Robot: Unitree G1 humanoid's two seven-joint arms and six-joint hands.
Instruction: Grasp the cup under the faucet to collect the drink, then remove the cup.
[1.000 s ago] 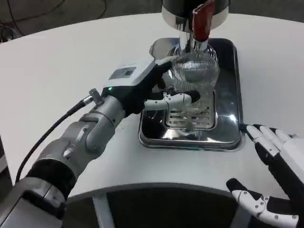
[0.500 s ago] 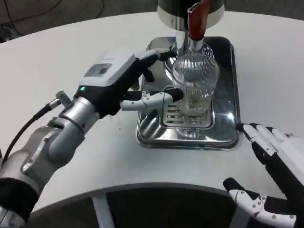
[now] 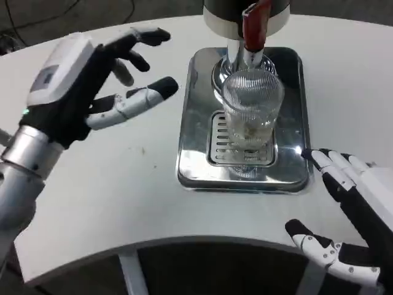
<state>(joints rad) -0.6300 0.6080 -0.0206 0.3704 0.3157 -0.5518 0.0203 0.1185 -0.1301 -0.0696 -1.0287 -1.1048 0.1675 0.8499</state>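
A clear ribbed glass cup (image 3: 252, 110) stands upright on the grate of a steel drip tray (image 3: 196, 166), right under the faucet (image 3: 245, 58) with its red lever (image 3: 255, 27). My left hand (image 3: 86, 86) hovers over the table to the left of the tray, fingers spread, holding nothing and well apart from the cup. At the lower right, my right hand (image 3: 347, 215) stays near the table's front edge, fingers spread and empty, just right of the tray's corner.
The dispenser's dark body (image 3: 245, 9) rises at the top behind the faucet. Bare white table (image 3: 123, 184) stretches left and in front of the tray. The curved table edge runs along the bottom.
My left hand has let go of the cup and drawn back to the left and upward, its fingers still spread. The cup stays under the faucet. The right hand has barely moved.
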